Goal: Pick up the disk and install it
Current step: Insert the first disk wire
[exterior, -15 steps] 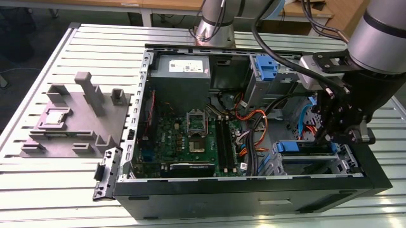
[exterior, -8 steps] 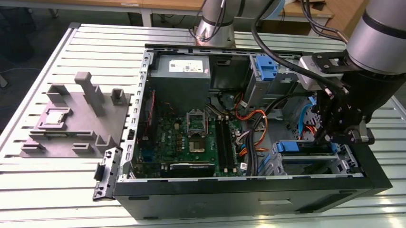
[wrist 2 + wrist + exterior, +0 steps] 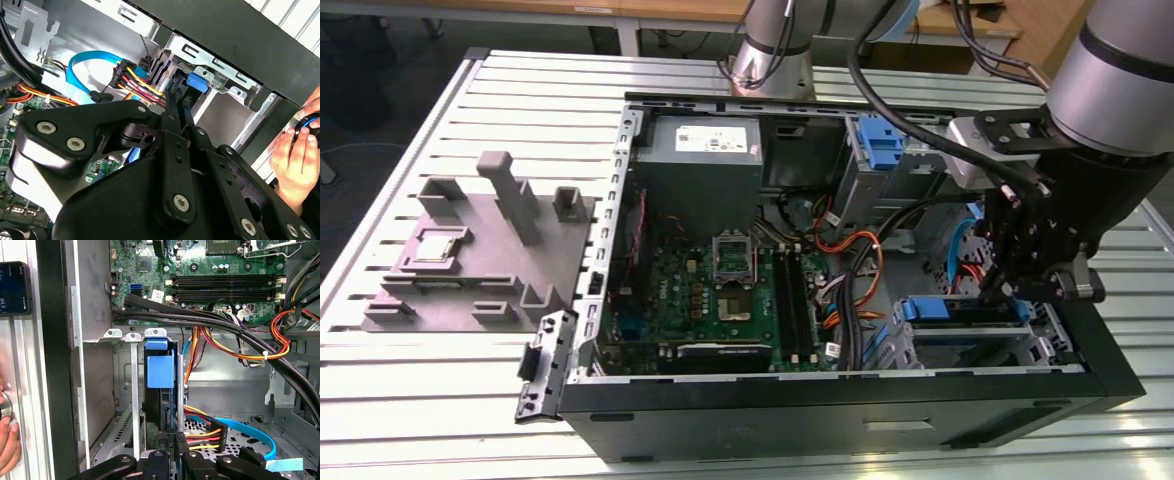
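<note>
The disk (image 3: 963, 311) stands on edge in the drive cage at the front corner of the open computer case (image 3: 854, 400), on the exterior view's right. Its blue plastic frame (image 3: 160, 365) and dark body show between the cage's metal rails in the first wrist view. My gripper (image 3: 1007, 290) reaches down onto the disk's near end. In the second wrist view its two thin black fingers (image 3: 172, 117) lie close together along the disk's edge, ending by the blue frame tab (image 3: 197, 82). The gripper (image 3: 171, 440) appears shut on the disk.
Orange, red and blue cables (image 3: 240, 347) hang beside the cage over the bare case floor. The grey power supply (image 3: 707, 150) sits at the case's back. A grey fixture block (image 3: 480, 250) lies on the slatted table. A person's hand (image 3: 292, 155) rests outside the case wall.
</note>
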{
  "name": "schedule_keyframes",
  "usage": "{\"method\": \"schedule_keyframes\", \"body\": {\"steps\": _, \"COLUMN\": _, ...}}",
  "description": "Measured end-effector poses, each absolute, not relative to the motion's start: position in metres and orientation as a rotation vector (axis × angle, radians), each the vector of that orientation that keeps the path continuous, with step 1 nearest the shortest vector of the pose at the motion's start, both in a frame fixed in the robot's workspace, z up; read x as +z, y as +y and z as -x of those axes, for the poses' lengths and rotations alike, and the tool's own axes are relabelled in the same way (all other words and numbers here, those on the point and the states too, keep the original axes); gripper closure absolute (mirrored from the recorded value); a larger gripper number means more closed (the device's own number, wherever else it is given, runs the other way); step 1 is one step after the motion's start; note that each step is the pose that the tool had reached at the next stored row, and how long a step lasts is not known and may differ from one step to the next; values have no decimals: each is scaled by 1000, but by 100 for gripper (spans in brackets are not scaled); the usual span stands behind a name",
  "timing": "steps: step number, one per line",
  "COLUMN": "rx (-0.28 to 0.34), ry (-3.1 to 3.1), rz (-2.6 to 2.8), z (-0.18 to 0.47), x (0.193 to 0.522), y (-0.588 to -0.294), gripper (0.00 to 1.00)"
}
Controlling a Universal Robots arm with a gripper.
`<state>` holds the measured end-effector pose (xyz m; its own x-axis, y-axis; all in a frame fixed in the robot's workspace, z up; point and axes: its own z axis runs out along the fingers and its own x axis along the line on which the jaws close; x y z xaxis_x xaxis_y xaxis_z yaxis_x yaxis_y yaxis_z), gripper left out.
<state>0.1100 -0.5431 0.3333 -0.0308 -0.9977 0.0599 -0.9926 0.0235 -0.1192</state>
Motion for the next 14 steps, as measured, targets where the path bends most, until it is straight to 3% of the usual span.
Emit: {"method": "schedule_keyframes", "body": {"steps": 14, "rx": -198, "ry": 2225, "rz": 2152, "z": -110, "x": 333, "y": -544, "gripper": 84}}
